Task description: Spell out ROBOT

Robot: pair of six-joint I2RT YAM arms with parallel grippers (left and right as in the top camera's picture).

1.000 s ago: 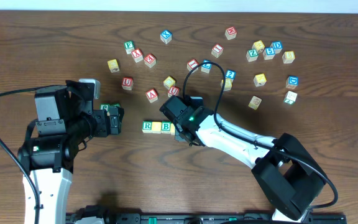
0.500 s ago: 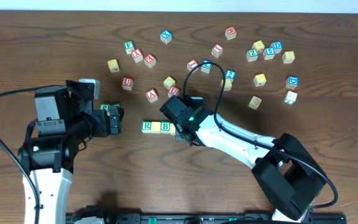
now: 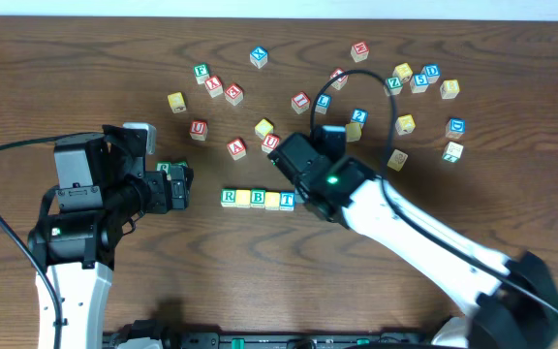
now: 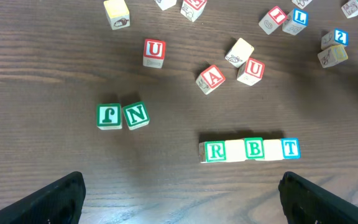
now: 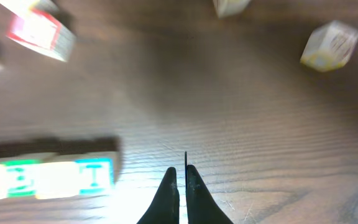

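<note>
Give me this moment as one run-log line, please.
row: R cube, yellow cube, B cube, second yellow cube, T cube, touching | left gripper: open, empty | right gripper: shut, empty, near T cube

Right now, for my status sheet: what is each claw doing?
Left claw: open, holding nothing.
Right claw: closed, holding nothing.
</note>
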